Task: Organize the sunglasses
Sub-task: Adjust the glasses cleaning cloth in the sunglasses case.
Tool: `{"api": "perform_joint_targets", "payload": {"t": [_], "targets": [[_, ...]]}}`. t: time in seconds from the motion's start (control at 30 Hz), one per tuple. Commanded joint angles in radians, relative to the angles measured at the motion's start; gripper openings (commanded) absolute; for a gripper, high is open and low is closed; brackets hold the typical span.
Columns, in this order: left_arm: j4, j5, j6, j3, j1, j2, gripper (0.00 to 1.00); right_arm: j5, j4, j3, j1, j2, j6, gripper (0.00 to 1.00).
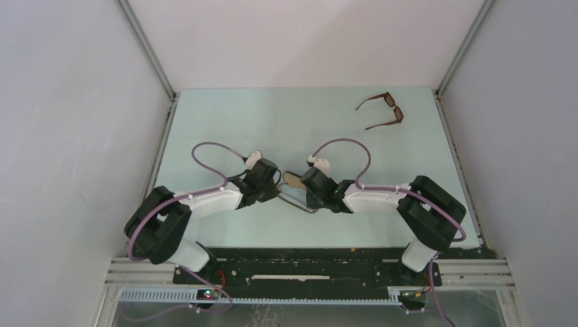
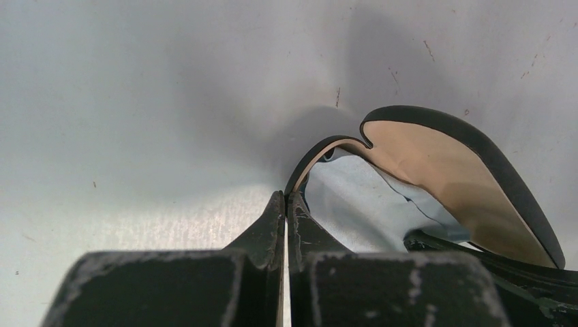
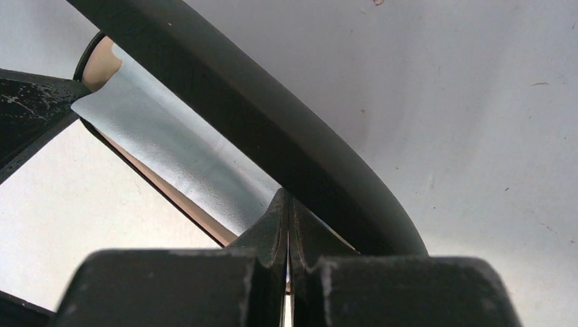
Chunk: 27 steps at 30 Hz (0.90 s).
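The left end effector point(image 1: 277, 193) is keeping its fingers pressed together, their tips meeting right at the rim of the glasses case point(image 1: 294, 181); whether that thin rim is being pinched between them cannot be told. The right end effector point(image 1: 308, 197) is likewise closing its fingers fully, tips sitting at the pale cloth inside the case, beside the edge of its dark lid, and a grip cannot be confirmed there either. Both are facing each other near the middle of the bench point(image 1: 225, 136), toward its near edge. The black case with tan lining is lying open between them. The brown-framed sunglasses point(image 1: 385, 111) are resting at the far right corner of the bench, temple arms unfolded, well apart from the case. A pale blue cloth point(image 2: 347, 211) is lying inside the case.
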Motion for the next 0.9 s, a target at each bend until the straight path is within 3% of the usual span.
{"api": "perform_joint_targets", "payload": {"t": [0.0,0.27,0.5,0.7,0.87], "targets": [[0.009,-0.024,-0.023,-0.003,-0.008,-0.003,0.00,0.032,0.020,-0.008,0.020,-0.019,0.002,0.00],[0.014,-0.027,-0.029,-0.009,-0.009,-0.002,0.00,0.105,-0.002,-0.007,0.039,-0.180,-0.044,0.02],[0.016,-0.025,-0.029,-0.008,-0.008,0.001,0.00,0.111,0.015,0.005,0.026,-0.075,-0.060,0.01],[0.010,-0.030,-0.031,-0.012,-0.010,0.001,0.00,0.235,0.014,0.017,0.052,0.038,-0.062,0.00],[0.009,-0.030,-0.037,-0.019,-0.010,-0.003,0.00,0.264,-0.012,0.023,0.085,-0.002,-0.069,0.00]]}}
